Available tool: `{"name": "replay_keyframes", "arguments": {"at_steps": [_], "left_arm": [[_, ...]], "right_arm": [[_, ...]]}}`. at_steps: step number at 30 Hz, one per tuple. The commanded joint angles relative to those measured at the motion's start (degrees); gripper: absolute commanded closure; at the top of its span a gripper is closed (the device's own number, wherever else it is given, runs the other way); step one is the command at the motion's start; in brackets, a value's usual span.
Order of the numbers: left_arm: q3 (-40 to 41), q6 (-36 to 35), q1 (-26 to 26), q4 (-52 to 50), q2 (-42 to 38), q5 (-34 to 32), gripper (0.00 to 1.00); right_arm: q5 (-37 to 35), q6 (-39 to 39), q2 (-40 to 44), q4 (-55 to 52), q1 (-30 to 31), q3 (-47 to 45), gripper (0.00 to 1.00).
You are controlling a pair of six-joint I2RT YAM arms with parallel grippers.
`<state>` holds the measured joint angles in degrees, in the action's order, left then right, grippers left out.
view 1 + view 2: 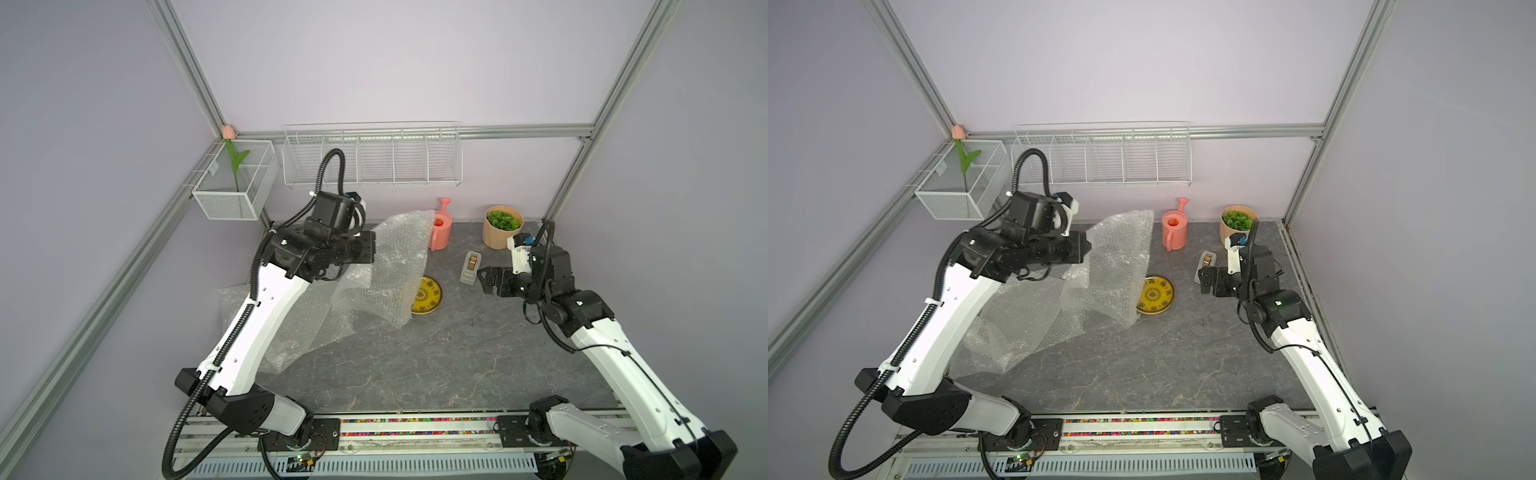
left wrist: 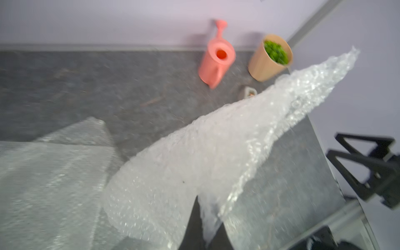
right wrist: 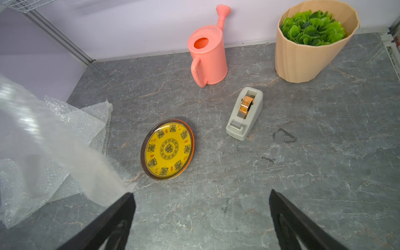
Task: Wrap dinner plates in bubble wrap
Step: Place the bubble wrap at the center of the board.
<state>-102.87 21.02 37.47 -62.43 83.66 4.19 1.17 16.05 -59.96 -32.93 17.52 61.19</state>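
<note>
The left claw [image 2: 205, 227] is clenching one edge of the bubble wrap [image 1: 395, 266], which is hanging raised just beside the yellow plate [image 3: 167, 149] lying flat on the bench [image 1: 436, 365]. The right claw [image 3: 201, 193] is hovering released on the plate's opposite side, so the sheet likely needs drawing across the plate toward it.

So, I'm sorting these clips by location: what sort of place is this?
Likely a lab robot cell dressed as a home: aluminium frame, plain lilac walls, and props like the watering can on a marble-look tabletop.
</note>
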Motion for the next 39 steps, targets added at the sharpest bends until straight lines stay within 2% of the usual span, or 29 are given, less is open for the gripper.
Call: {"name": "replay_keyframes", "arguments": {"at_steps": [1,5,7,11,15,17,18,21,24,26,28,32,34,38,39], "left_arm": [[10.16,6.77,7.50,5.79,0.45,6.07,1.00],[19.57,14.22,16.33,20.12,5.09,11.71,1.00],[19.60,15.52,19.95,22.43,9.18,12.87,1.00],[17.24,17.08,23.21,23.24,16.10,14.47,1.00],[17.81,18.26,23.59,25.72,17.17,14.50,1.00],[17.97,18.47,23.53,26.09,17.11,14.12,1.00],[18.03,18.61,23.52,26.46,17.28,14.50,1.00],[18.80,19.21,23.61,28.07,17.34,16.40,1.00],[21.13,19.84,23.61,31.11,16.19,18.93,1.00],[23.51,20.35,23.61,33.92,14.91,21.41,1.00],[25.75,20.82,23.69,35.29,13.42,22.08,1.00],[28.40,20.52,23.61,32.16,10.64,17.24,1.00],[29.02,20.45,23.61,32.07,10.06,17.49,1.00],[30.25,21.79,23.70,36.05,9.64,20.94,1.00],[30.31,21.87,23.70,36.41,9.53,21.09,1.00]], "right_arm": [[0.01,2.01,1.81,-6.25,0.32,0.95,0.00],[-0.46,4.93,2.57,-12.73,0.26,1.33,0.00],[1.15,6.38,2.40,-16.96,0.27,1.78,0.00],[9.42,11.39,3.54,-20.49,0.35,0.06,0.01],[16.62,29.17,7.06,-19.52,0.58,-7.75,0.02],[20.27,40.82,9.83,-13.81,2.01,-14.83,0.00],[21.20,45.65,11.13,-9.87,3.20,-17.59,0.02],[21.21,58.91,12.69,1.26,6.70,-24.29,0.08],[19.26,65.28,10.70,8.40,8.83,-26.65,0.10],[18.77,67.07,8.29,12.37,9.42,-26.89,0.07],[17.90,67.04,6.13,11.55,9.67,-25.59,0.04],[15.21,65.43,6.09,6.60,9.73,-23.67,0.00],[14.90,66.04,6.63,7.58,9.75,-24.35,0.01],[18.68,67.10,3.27,11.83,9.88,-24.78,0.19],[19.19,66.04,2.19,11.26,9.94,-23.91,0.27]]}}
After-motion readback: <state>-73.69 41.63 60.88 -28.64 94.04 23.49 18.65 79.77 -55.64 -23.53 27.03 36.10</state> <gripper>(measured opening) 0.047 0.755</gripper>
